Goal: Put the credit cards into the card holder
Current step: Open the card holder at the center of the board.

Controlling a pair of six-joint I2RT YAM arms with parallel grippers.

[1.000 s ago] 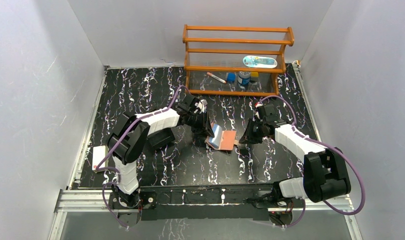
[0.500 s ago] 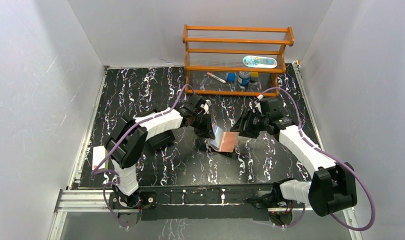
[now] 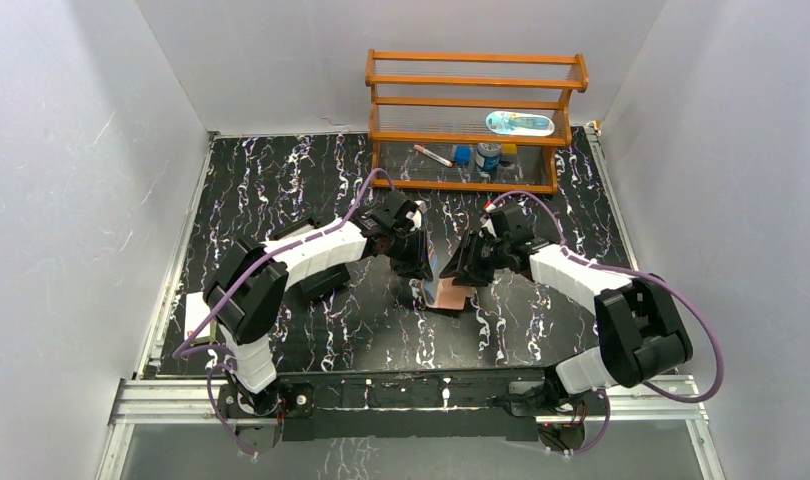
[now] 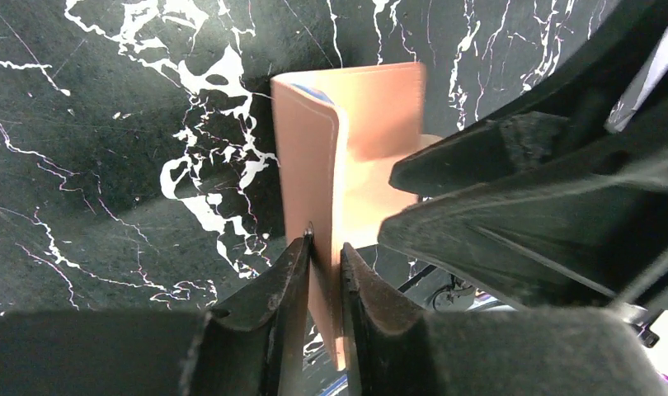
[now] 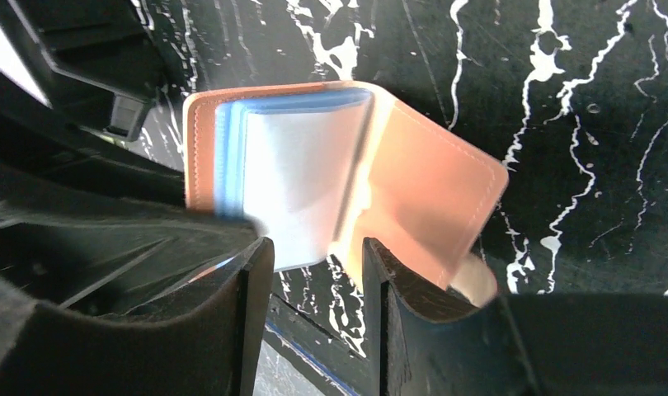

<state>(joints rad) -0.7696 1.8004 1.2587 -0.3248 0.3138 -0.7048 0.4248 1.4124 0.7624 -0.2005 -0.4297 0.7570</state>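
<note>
The tan leather card holder (image 3: 447,293) is held half open above the black marble table, between the two grippers. My left gripper (image 4: 324,257) is shut on the edge of one leather flap (image 4: 314,157), holding it upright. In the right wrist view the held flap carries pale blue and white credit cards (image 5: 294,177) tucked against its inner face, and the other flap (image 5: 430,194) slopes down to the right. My right gripper (image 5: 314,276) is open just in front of the cards' lower edge, with nothing between its fingers. In the top view it (image 3: 463,272) sits close to the holder's right side.
A wooden rack (image 3: 476,120) at the back holds a marker, small jars and a blue-white case. A white card-like piece (image 3: 195,314) lies at the table's left edge. A black boxy object (image 3: 319,282) sits under the left arm. The left gripper's body (image 5: 75,206) crowds the holder.
The right gripper has opened and swung left, up against the card holder. The left gripper has risen a little with the flap, and the holder is now more folded and upright.
</note>
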